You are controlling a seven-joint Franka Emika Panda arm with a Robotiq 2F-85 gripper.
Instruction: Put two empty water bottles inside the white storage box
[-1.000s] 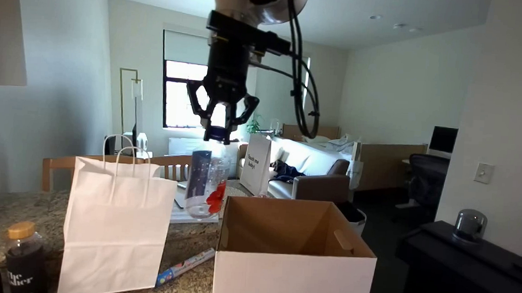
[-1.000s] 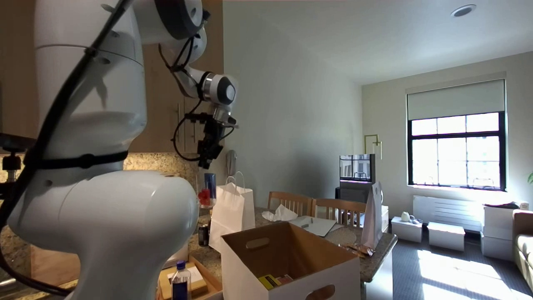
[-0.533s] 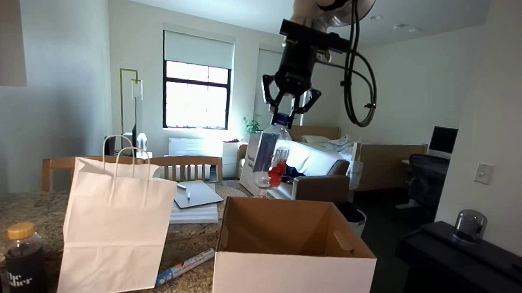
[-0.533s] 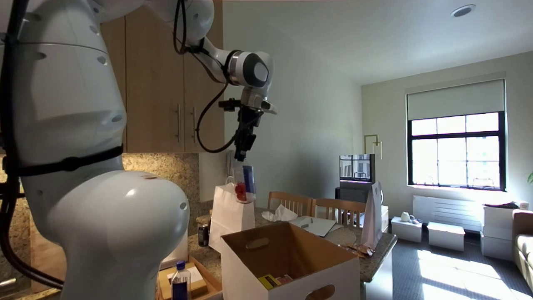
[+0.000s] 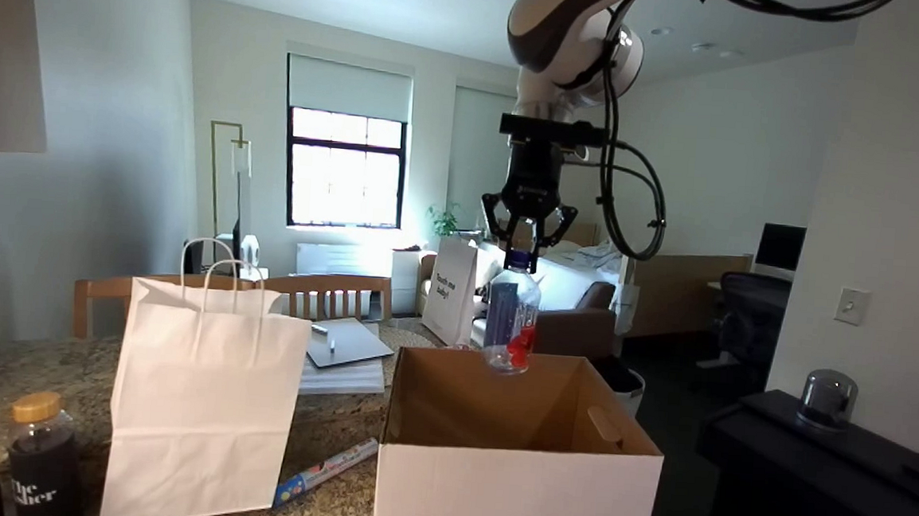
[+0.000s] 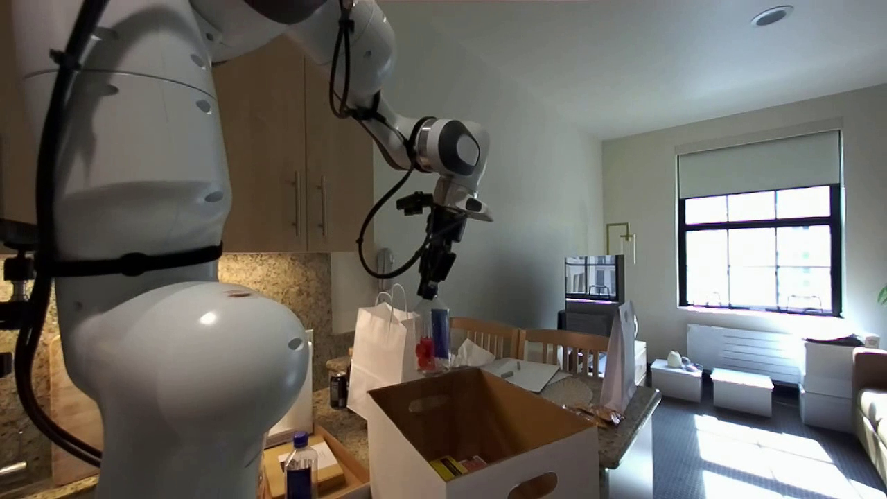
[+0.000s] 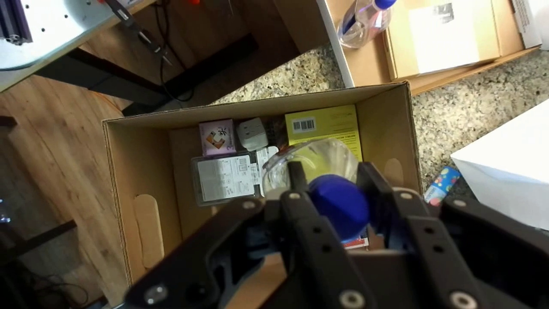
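Note:
My gripper is shut on the blue cap of a clear water bottle. The bottle hangs nearly upright over the opening of the white storage box, its base about level with the far rim. An exterior view also shows the held bottle just above the box. In the wrist view the blue cap sits between the two fingers, with the box interior below. A second clear bottle with a blue cap stands in a shallow carton beside the box; it also shows in the wrist view.
Inside the box lie a yellow packet, a pink packet and a white-labelled pack. A white paper bag and a patterned tube are beside the box. The shallow carton holds a smaller box.
My gripper has carried the bottle from beside the paper bag to over the box. In the last half second it has come lower. The box and the second bottle have not moved.

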